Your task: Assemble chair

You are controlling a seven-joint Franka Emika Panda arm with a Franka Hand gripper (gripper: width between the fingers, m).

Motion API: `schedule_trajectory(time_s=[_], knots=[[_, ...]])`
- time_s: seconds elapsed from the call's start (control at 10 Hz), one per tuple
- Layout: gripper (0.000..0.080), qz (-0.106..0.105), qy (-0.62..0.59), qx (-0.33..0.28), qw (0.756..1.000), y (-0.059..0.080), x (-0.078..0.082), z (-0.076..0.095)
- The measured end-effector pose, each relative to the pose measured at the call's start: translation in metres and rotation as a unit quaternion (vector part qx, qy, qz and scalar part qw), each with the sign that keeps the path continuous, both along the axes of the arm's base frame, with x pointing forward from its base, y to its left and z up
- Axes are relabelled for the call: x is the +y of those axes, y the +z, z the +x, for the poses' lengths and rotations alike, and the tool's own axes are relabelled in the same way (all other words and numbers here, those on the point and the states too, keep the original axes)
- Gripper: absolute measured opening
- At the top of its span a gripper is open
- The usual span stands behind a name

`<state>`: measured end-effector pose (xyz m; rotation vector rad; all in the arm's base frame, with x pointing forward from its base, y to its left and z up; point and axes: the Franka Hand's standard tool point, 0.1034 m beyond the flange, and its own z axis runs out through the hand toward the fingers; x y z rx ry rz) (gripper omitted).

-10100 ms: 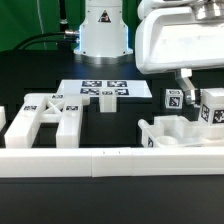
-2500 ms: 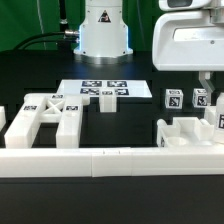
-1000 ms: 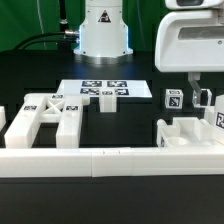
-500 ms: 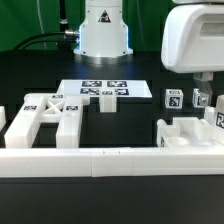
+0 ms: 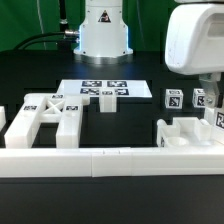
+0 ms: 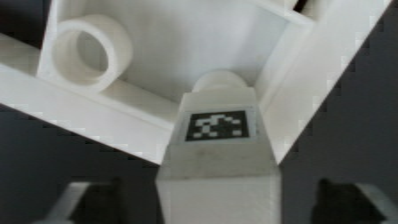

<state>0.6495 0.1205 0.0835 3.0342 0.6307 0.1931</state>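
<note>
Gripper sits low over the table, far on the exterior view's right. The white wrist housing hangs directly above it and fills that upper corner. The tool points straight down, and the fingers are mostly hidden under the housing in this view.

In the wrist view the gripper straddles one short square post. The dark fingers stand one on each side of it. A dark gap shows between each finger and the post, so no contact is seen. The jaws are spread wider than the post and pinch nothing. The tagged face of the post looks up at the camera.

In the exterior view that post stands upright on the seat slab, at the right edge. A second post stands just behind the slab, toward the exterior view's left. A third tagged piece stands beside the second.

Beyond the straddled post, the wrist view shows the seat slab with a round ring-shaped socket near one raised rib.

X-braced frame lies flat on the exterior view's left, well apart from the gripper. The marker board is mid-table, with the robot base behind it. A long low white rail runs across the front.
</note>
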Motion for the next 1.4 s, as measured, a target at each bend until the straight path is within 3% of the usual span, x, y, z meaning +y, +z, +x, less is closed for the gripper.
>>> schedule_trajectory(time_s=[0.1,0.4,0.9,1.2,1.4], knots=[[0.0280,0.001,-0.007,0.000,1.000,0.0000,0.0001,0.0000],[0.0284,0.004,-0.032,0.000,0.999,0.0000,0.0002,0.0000],[0.0284,0.050,-0.273,-0.002,0.961,-0.0008,-0.0028,0.0002],[0.0284,0.077,-0.422,0.003,0.903,-0.0014,-0.0054,-0.0005],[0.0284,0.094,-0.530,0.008,0.843,-0.0021,-0.0047,-0.0014]])
